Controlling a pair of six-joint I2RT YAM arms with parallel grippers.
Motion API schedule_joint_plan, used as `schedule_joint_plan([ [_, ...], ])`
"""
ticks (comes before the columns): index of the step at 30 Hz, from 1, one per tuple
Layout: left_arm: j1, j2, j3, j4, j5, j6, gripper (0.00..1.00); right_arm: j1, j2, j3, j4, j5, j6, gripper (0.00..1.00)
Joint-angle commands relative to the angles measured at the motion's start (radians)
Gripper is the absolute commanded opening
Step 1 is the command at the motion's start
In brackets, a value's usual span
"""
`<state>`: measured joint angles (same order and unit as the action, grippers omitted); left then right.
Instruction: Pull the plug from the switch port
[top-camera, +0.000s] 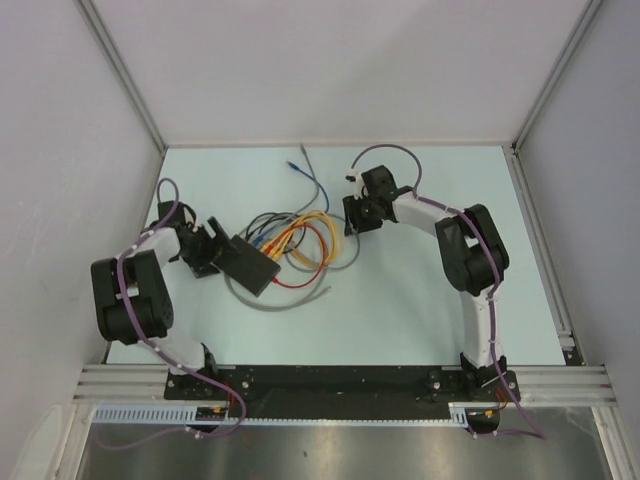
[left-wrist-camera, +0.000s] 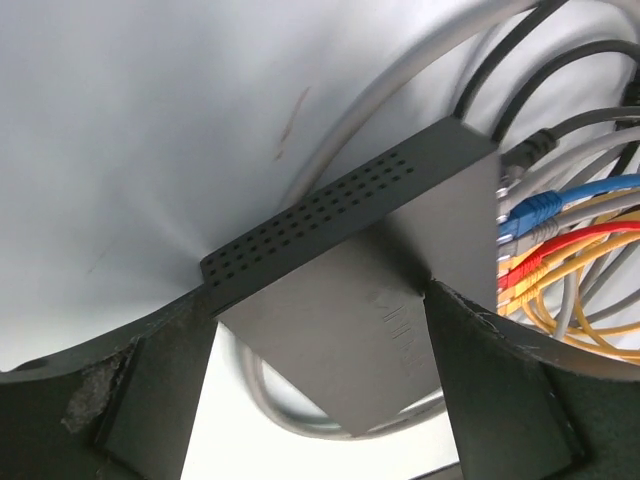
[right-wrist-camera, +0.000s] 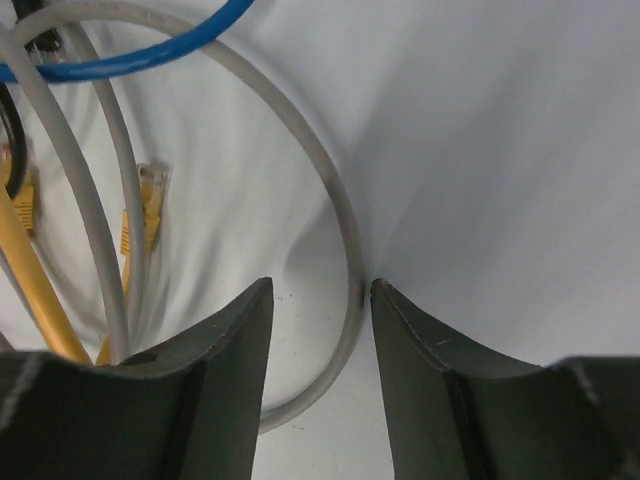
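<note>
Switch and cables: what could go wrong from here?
The right gripper straddles a grey cable loop, not a plug; closing there would likely tug the wrong cable. The blue plug and red plug sit tightly packed in the switch, so neighbours might snag. The left gripper seems to grip the switch; a hard pull could twist it free.

I count one switch (top-camera: 250, 262) on the bench, left of the middle, and two grippers, the left gripper (left-wrist-camera: 320, 300) over it and the right gripper (right-wrist-camera: 318, 290) over a grey cable loop, two fingers each. Seated in the switch I make out one blue plug (left-wrist-camera: 538, 208), one red plug (left-wrist-camera: 530, 264) and at least two yellow plugs (left-wrist-camera: 516, 292). Two loose yellow plugs (right-wrist-camera: 150, 195) lie mid-bench, and one loose blue plug (top-camera: 291, 165) lies toward the far edge. The grey cables (top-camera: 280, 300) are too tangled to count.
</note>
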<state>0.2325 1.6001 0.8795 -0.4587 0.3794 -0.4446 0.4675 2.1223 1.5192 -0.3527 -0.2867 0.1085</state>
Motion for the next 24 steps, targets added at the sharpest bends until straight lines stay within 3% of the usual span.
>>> schedule_joint_plan([
  [1, -0.079, 0.041, 0.090, 0.046, 0.016, 0.015, 0.89, 0.026, -0.080, -0.112, 0.004, 0.078, -0.018, 0.47],
  [9, -0.266, 0.133, 0.190, 0.058, 0.041, 0.014, 0.89, 0.037, -0.226, -0.249, 0.000, 0.141, -0.075, 0.43],
  [19, -0.407, 0.240, 0.292, 0.077, 0.044, 0.018, 0.90, -0.128, -0.458, -0.494, -0.061, 0.121, -0.084, 0.44],
  [24, -0.501, 0.303, 0.419, 0.058, 0.033, 0.058, 0.92, -0.223, -0.574, -0.554, -0.101, 0.103, -0.082, 0.58],
])
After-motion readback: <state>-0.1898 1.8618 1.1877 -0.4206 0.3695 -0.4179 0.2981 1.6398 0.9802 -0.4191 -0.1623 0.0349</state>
